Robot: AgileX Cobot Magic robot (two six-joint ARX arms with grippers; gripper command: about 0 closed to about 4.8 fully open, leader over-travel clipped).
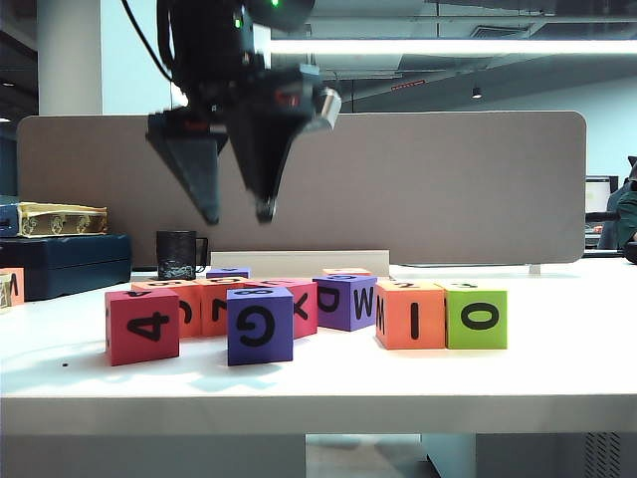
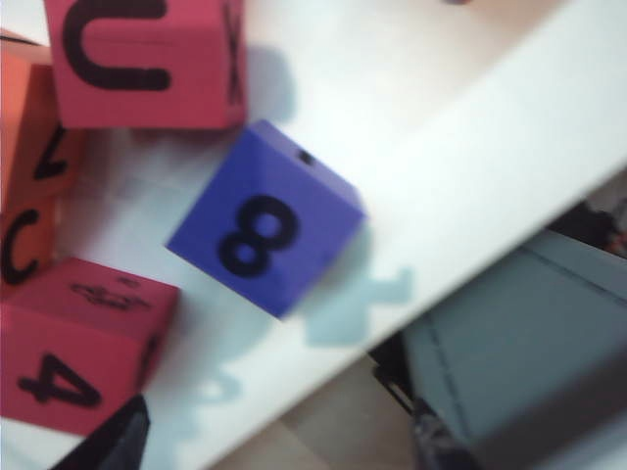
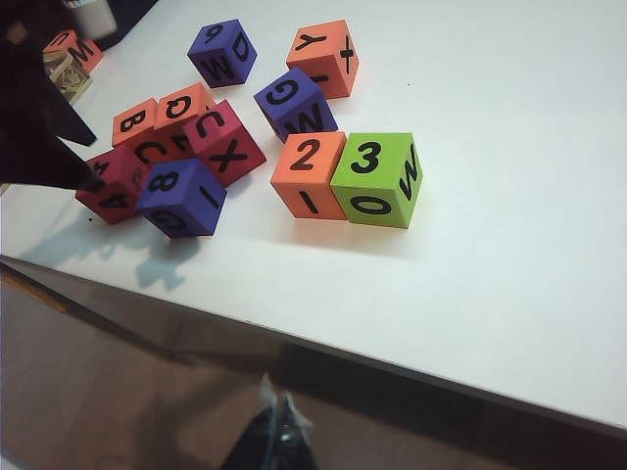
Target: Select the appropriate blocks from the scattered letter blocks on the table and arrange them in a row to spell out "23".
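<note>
The left gripper [image 1: 237, 214] hung high over the left part of the table [image 1: 557, 378], its two dark fingers spread apart with nothing between them. Directly under it, by its wrist view, sat the purple cube [image 2: 265, 217] topped with an 8, and just beside that the red cube [image 1: 142, 326] marked 4. The right gripper [image 3: 272, 436] stayed back off the front edge; only a blurred dark tip showed, so whether it was parted or closed could not be told.

The orange block [image 3: 307, 173] and the lime-green block [image 3: 377, 178] lay well off to the right of the left jaws. They stood touching side by side, the row running left to right along the table front, tops reading 2 then 3. Their front faces showed I and O. That pair already looked placed, so the spelling seemed done; any correction would probably suit the right arm, which faced them.
</note>
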